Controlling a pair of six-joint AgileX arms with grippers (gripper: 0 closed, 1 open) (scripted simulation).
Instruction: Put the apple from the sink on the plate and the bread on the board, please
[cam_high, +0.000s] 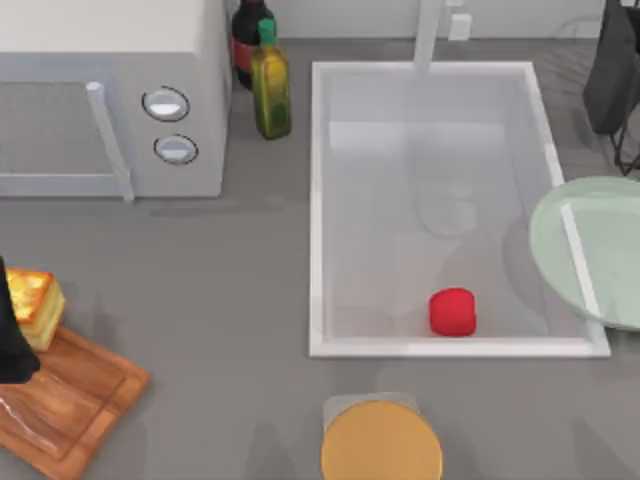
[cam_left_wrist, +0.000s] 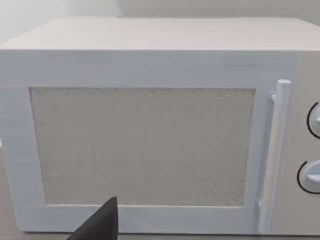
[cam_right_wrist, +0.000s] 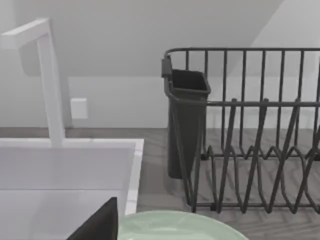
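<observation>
Round orange-tan disc sits nearest, just outside the white rectangular sink holding the small red apple (rim between); left hand beside the golden toasted bread slice on the brown wooden board, grip unclear

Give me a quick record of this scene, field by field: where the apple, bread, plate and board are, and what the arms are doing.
apple: in the sink, near its front wall
bread: at the board's back corner, beside the left arm
board: front left of the table
plate: over the sink's right rim, nothing on it
left gripper: dark shape at the left edge, by the bread
right gripper: near the plate
task state: apple not yet moved
</observation>
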